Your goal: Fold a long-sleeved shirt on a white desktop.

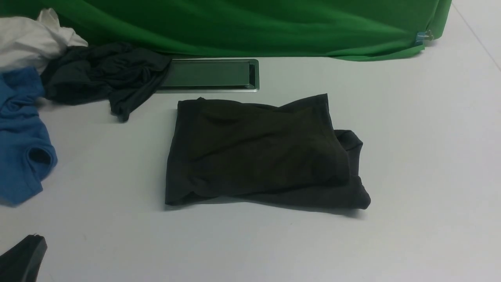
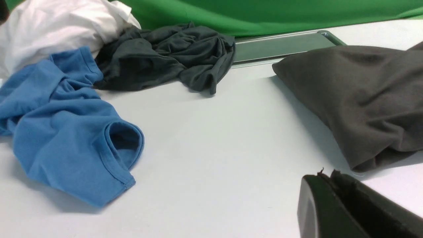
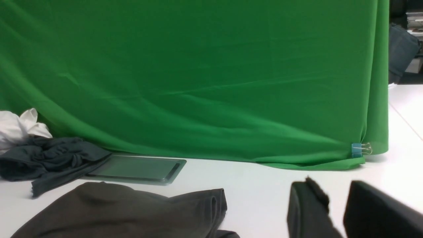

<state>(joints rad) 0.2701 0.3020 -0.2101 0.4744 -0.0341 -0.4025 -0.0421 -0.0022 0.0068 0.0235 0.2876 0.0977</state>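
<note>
The long-sleeved shirt (image 1: 258, 152) lies folded into a rough dark olive-brown rectangle in the middle of the white desktop (image 1: 411, 117), with a bunched fold sticking out at its right edge. It also shows in the left wrist view as the shirt (image 2: 363, 96) and in the right wrist view as the shirt (image 3: 125, 211). My left gripper (image 1: 35, 239) sits low at the near left, apart from the shirt; the left gripper (image 2: 327, 175) is shut and empty. My right gripper (image 3: 333, 190) is out of the front view; it stands open over bare desktop to the right of the shirt, holding nothing.
A crumpled charcoal-grey garment (image 1: 98, 74), a blue garment (image 1: 19, 137) and a white cloth (image 1: 31, 39) are piled at the far left. The grey metal-framed hatch (image 1: 207, 74) lies behind the shirt. A green backdrop (image 1: 254, 23) with a blue clip (image 1: 420, 38) closes the far side.
</note>
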